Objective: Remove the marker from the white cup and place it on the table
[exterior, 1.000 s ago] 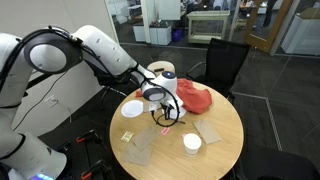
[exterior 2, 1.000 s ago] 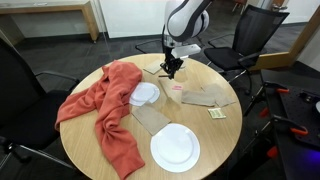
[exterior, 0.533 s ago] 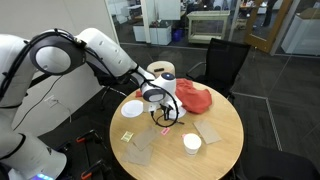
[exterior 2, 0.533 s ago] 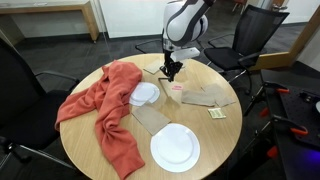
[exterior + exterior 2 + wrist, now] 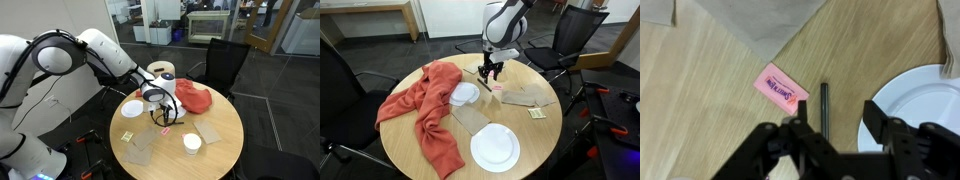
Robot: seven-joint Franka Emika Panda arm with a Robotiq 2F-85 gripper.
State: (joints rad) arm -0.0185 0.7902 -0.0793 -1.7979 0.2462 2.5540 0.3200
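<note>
The gripper (image 5: 837, 120) hangs wide open and empty above the marker (image 5: 824, 102), which lies flat on the table (image 5: 700, 100).

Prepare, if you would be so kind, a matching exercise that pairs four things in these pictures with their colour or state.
Things:
1. marker
2. small packet
3. cloth
4. pincer

Colour or state:
a. pink, flat beside the marker
b. open, holding nothing
c. dark, lying flat on the table
d. red, bunched up

Pairs: 1-c, 2-a, 3-d, 4-b
</note>
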